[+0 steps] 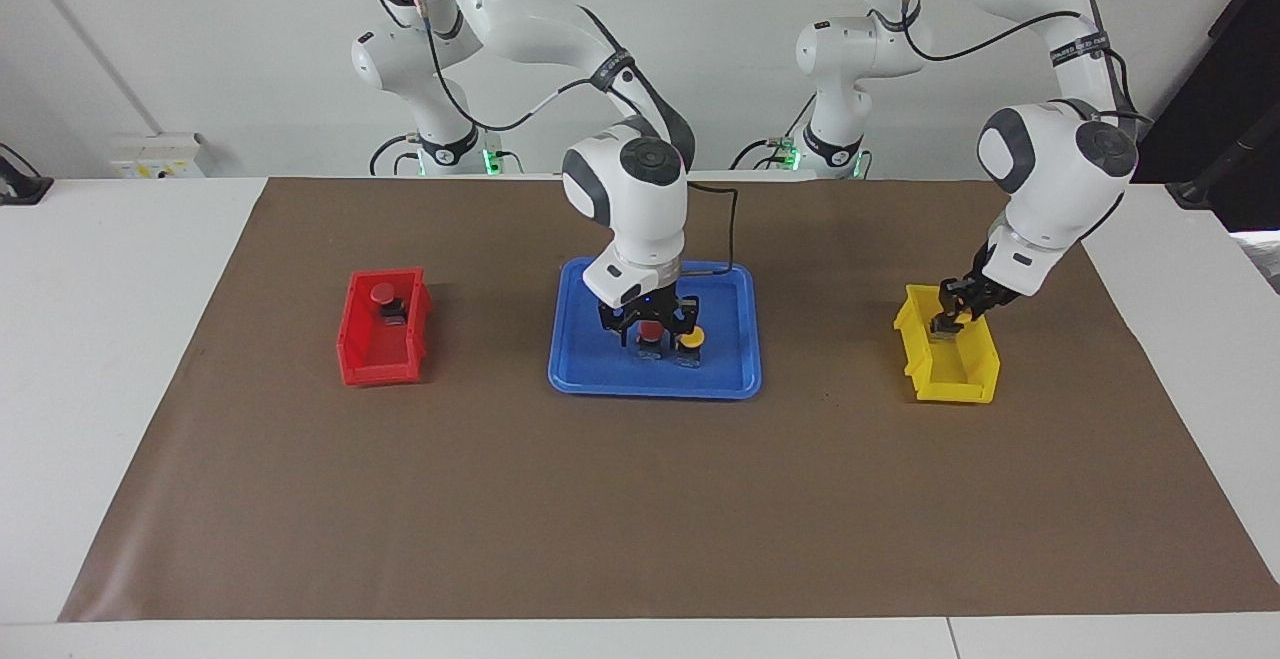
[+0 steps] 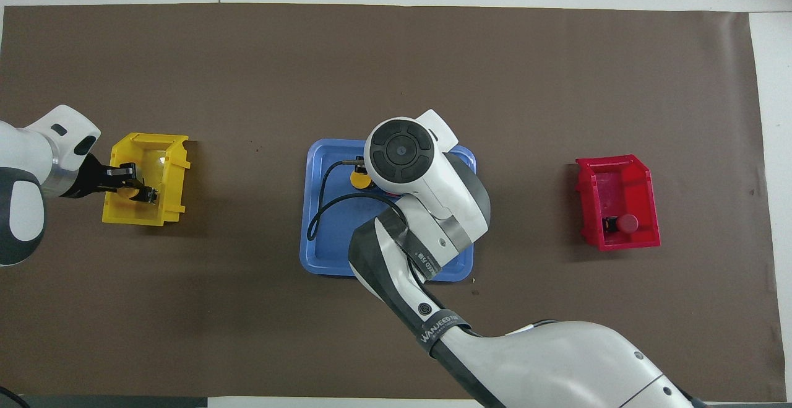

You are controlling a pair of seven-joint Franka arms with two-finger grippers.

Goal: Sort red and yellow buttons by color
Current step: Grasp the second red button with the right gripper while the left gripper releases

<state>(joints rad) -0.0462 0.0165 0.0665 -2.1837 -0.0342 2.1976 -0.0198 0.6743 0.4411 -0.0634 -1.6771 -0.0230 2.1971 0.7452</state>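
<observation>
Right claw reaching down into the shallow blue plastic tray at the table's middle, jaws closing round a red-capped push-button; a yellow-capped push-button standing just beside it. Left claw dipping into the small yellow plastic bin, fingertips shut on a dark-based button. Second red-capped button lying in the small red plastic bin.
</observation>
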